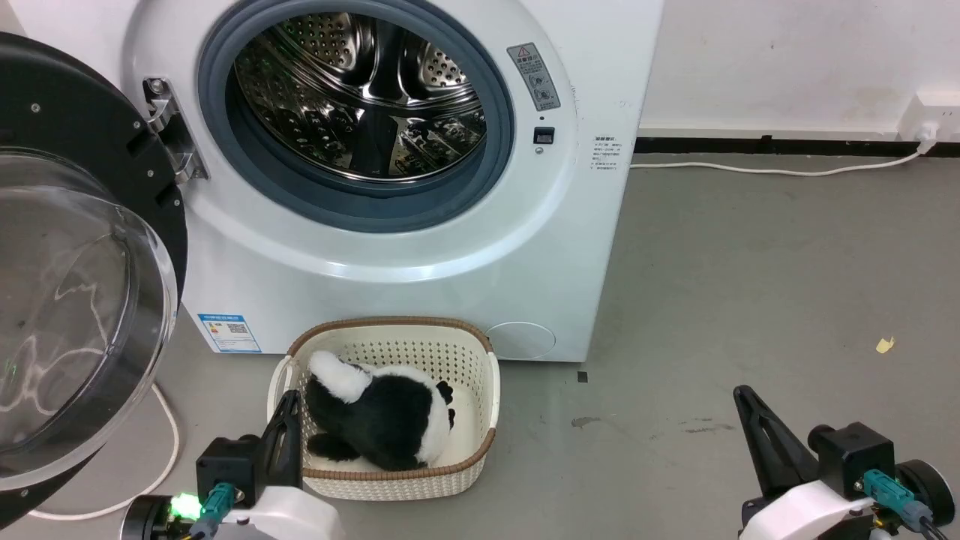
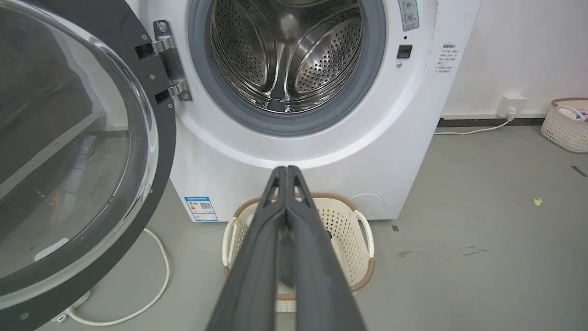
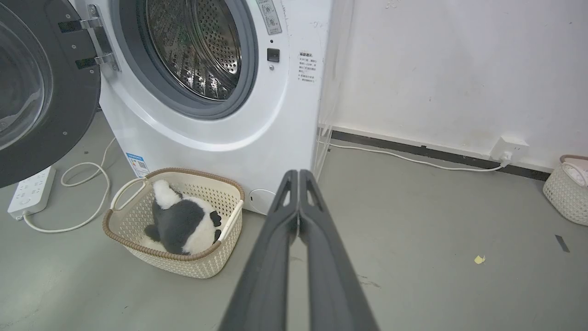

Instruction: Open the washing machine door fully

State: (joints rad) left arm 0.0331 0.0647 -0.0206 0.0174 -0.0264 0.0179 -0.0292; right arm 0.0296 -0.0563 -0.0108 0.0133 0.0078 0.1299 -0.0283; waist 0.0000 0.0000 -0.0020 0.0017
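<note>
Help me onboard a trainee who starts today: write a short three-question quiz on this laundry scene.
1. True or false: the washing machine door stands open, leaving the steel drum exposed.
2. What lies in the cream basket on the floor in front of the machine?
A. folded towels
B. a black-and-white plush toy
C. a detergent bottle
3. Fill in: the left pincer and the right pincer are both ___ (open or shut).

Key: 1 true; 2 B; 3 shut.
</note>
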